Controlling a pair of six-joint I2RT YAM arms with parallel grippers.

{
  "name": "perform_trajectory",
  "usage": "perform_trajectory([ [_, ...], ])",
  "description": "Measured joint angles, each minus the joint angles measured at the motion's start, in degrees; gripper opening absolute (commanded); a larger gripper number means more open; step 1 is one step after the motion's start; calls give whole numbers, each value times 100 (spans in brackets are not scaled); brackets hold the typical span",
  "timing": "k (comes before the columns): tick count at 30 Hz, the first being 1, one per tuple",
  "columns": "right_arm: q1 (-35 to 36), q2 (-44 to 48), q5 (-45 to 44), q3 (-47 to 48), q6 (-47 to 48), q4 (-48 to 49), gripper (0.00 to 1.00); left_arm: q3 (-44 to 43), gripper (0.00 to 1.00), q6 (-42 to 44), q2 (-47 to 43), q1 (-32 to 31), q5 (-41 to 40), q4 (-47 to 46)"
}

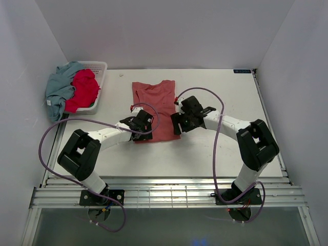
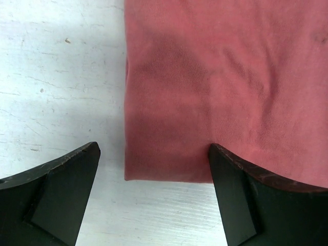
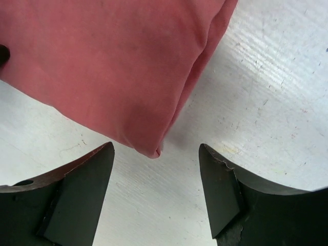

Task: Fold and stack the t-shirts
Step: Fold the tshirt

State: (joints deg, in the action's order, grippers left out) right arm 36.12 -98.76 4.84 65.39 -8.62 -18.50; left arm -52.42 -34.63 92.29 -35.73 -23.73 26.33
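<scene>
- The dusty salmon-red cotton t-shirt [image 1: 154, 105] lies flat to the right of the white plastic lattice basket [image 1: 100, 67]. Its sides look folded in, so I judge it half done.
- The bright crimson t-shirt [image 1: 83, 89] and the grey-blue t-shirt [image 1: 58, 84] are heaped in that basket, unfolded.
- The left gripper [image 2: 154, 154] and right gripper [image 3: 156, 151] are spread, empty, at its near corners.
- From above, the arms hide its near hem.

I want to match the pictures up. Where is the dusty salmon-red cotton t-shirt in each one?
Top external: the dusty salmon-red cotton t-shirt lies in the middle of the white table.
Left wrist: upper right, its hem corner low down.
Right wrist: upper left, a hem corner pointing down.
Shared landmark: the hem against the white table.
</scene>
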Motion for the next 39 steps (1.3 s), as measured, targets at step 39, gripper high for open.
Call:
perform_trajectory([
  [39,0,-199,586,-704,-533,914,66,1300,86,-116,-728,754,699,-1646],
])
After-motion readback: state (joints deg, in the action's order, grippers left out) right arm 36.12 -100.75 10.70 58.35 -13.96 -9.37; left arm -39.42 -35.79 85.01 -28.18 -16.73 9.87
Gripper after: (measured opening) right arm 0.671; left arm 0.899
